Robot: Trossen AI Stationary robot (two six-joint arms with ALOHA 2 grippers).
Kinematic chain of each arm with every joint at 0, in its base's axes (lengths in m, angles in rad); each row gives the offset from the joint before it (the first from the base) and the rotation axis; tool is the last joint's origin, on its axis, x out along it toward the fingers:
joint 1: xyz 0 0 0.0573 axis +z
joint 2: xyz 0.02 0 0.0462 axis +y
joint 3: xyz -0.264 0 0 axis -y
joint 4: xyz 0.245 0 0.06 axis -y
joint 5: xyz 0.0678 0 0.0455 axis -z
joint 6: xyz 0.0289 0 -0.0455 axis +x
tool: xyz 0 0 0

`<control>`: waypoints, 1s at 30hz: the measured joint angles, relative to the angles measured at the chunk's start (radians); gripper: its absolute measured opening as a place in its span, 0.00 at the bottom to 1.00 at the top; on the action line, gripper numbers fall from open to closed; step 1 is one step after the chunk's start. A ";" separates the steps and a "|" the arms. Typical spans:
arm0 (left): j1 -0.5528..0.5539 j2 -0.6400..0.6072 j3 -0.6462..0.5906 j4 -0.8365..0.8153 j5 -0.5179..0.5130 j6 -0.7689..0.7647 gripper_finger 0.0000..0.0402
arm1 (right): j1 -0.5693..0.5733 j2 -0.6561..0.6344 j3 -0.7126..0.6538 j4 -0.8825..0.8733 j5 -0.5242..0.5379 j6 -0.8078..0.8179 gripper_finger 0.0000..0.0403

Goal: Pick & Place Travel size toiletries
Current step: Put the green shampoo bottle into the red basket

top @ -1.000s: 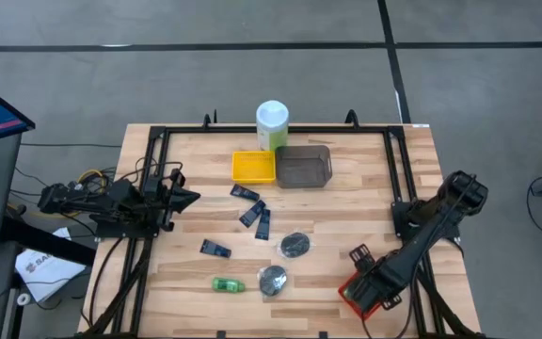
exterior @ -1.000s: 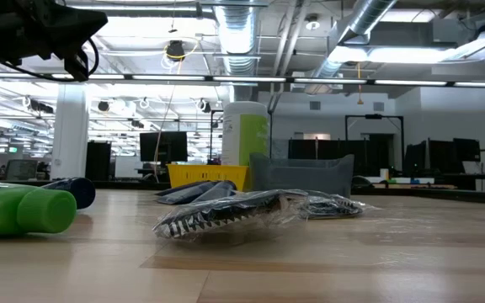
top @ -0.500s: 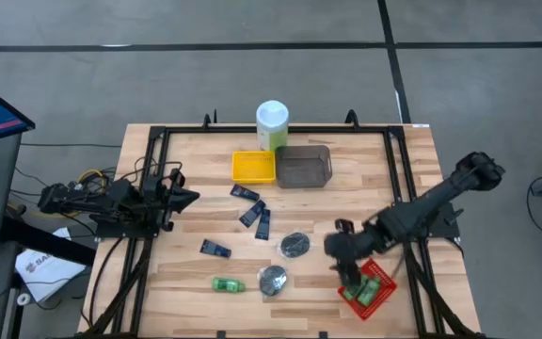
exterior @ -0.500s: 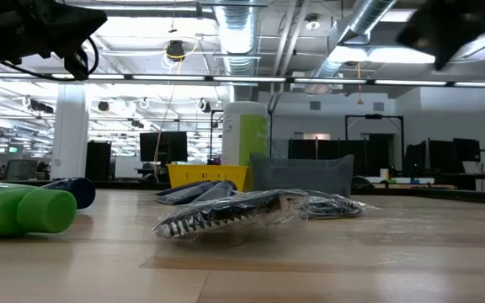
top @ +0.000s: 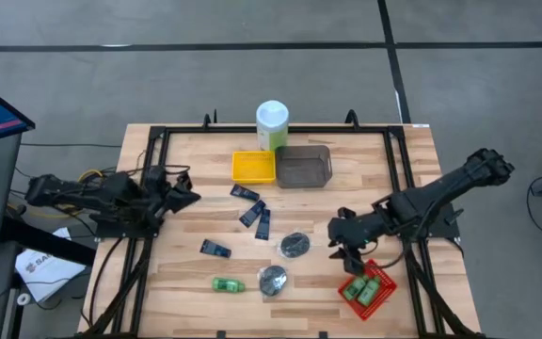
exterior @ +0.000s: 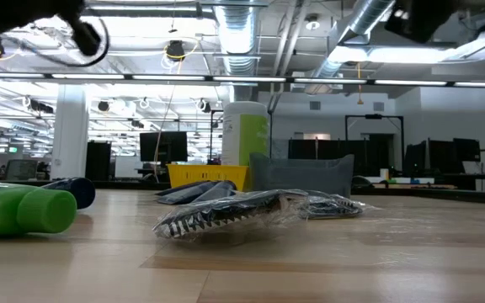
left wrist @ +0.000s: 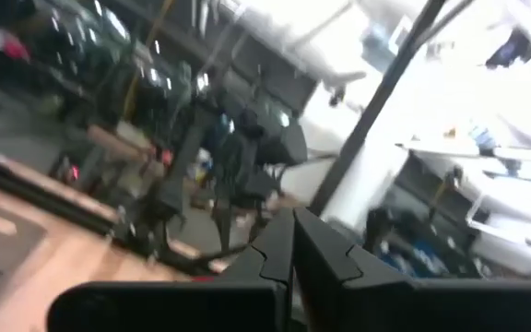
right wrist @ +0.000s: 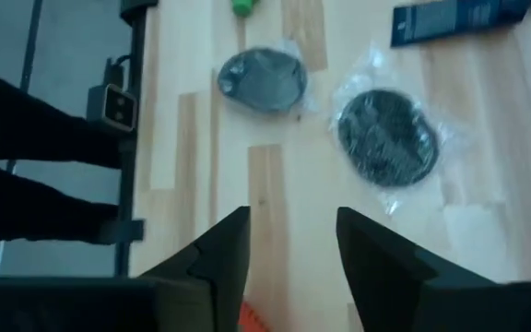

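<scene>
We note the table [top: 365, 165], then the red tray [top: 367, 287] with two green bottles, just beside the right gripper [top: 340, 247]. Its fingers [right wrist: 221, 254] stand spread, empty, above bare wood; both wrapped discs [right wrist: 387, 136] lie ahead of the tips, a third green bottle [top: 226, 283] beyond. Left gripper [top: 188, 197]: fingers [left wrist: 270, 254] pressed together, blue tubes [top: 253, 213] just ahead.
</scene>
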 joint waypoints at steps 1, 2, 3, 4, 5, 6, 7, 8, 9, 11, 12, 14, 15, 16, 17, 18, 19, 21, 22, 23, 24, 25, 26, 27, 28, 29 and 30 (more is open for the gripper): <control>0.000 0.060 0.032 -0.002 0.026 -0.022 0.00 | 0.009 0.001 0.000 -0.010 0.001 0.011 0.35; 0.000 0.122 0.065 -0.013 0.062 -0.048 0.00 | 0.019 0.002 -0.001 -0.015 0.001 0.017 0.33; -0.002 0.188 0.098 -0.039 0.108 -0.079 0.00 | 0.031 0.006 -0.004 -0.015 -0.001 0.017 0.31; -0.006 0.250 0.132 -0.076 0.161 -0.112 0.00 | 0.040 0.017 -0.005 -0.015 -0.004 0.018 0.29; -0.015 0.311 0.164 -0.122 0.214 -0.146 0.00 | 0.048 0.030 -0.005 -0.016 -0.005 0.017 0.27; -0.029 0.376 0.196 -0.169 0.259 -0.167 0.00 | 0.059 0.042 -0.008 -0.027 -0.005 0.017 0.24; -0.047 0.437 0.225 -0.210 0.294 -0.181 0.00 | 0.070 0.052 -0.009 -0.040 -0.005 0.018 0.22; -0.069 0.492 0.251 -0.249 0.315 -0.184 0.00 | 0.080 0.060 -0.009 -0.038 -0.006 0.020 0.20; -0.095 0.546 0.276 -0.284 0.323 -0.184 0.00 | 0.091 0.068 -0.007 -0.032 -0.007 0.020 0.18; -0.145 0.649 0.321 -0.317 0.330 -0.180 0.00 | 0.115 0.085 -0.008 -0.041 -0.007 0.020 0.15; -0.167 0.697 0.340 -0.332 0.330 -0.168 0.00 | 0.123 0.093 -0.008 -0.040 -0.006 0.024 0.13; -0.207 0.779 0.366 -0.350 0.322 -0.147 0.00 | 0.137 0.105 -0.008 -0.041 -0.007 0.028 0.11; -0.225 0.820 0.382 -0.349 0.311 -0.136 0.00 | 0.146 0.109 -0.008 -0.045 -0.006 0.028 0.10; -0.238 0.852 0.395 -0.351 0.303 -0.129 0.00 | 0.154 0.112 -0.008 -0.045 -0.006 0.028 0.09; -0.251 0.883 0.410 -0.363 0.297 -0.120 0.00 | 0.160 0.115 -0.008 -0.045 -0.006 0.028 0.08; -0.264 0.913 0.428 -0.383 0.294 -0.109 0.00 | 0.166 0.116 -0.008 -0.050 -0.007 0.028 0.08; -0.273 0.940 0.446 -0.407 0.291 -0.104 0.00 | 0.174 0.116 -0.008 -0.057 -0.006 0.029 0.07; -0.284 0.980 0.481 -0.458 0.277 -0.091 0.00 | 0.184 0.116 -0.008 -0.057 -0.006 0.035 0.06; -0.289 0.996 0.501 -0.473 0.263 -0.078 0.00 | 0.189 0.116 -0.008 -0.059 -0.007 0.036 0.05; -0.290 1.005 0.522 -0.491 0.249 -0.065 0.00 | 0.195 0.115 -0.008 -0.061 -0.007 0.037 0.05; -0.293 1.011 0.543 -0.521 0.227 -0.050 0.00 | 0.201 0.114 -0.008 -0.061 -0.007 0.037 0.04; -0.294 1.017 0.567 -0.555 0.206 -0.038 0.00 | 0.208 0.113 -0.008 -0.061 -0.007 0.037 0.04; -0.297 1.024 0.590 -0.602 0.182 -0.028 0.00 | 0.215 0.113 -0.008 -0.064 -0.007 0.037 0.04; -0.300 1.030 0.615 -0.665 0.158 -0.024 0.00 | 0.220 0.113 -0.008 -0.071 -0.006 0.037 0.04; -0.304 1.034 0.639 -0.731 0.133 -0.024 0.00 | 0.228 0.113 -0.008 -0.077 -0.007 0.037 0.04; -0.309 1.041 0.664 -0.788 0.111 -0.023 0.00 | 0.237 0.113 -0.008 -0.083 -0.007 0.037 0.04; -0.314 1.049 0.689 -0.840 0.096 -0.025 0.00 | 0.245 0.113 -0.008 -0.093 -0.007 0.037 0.04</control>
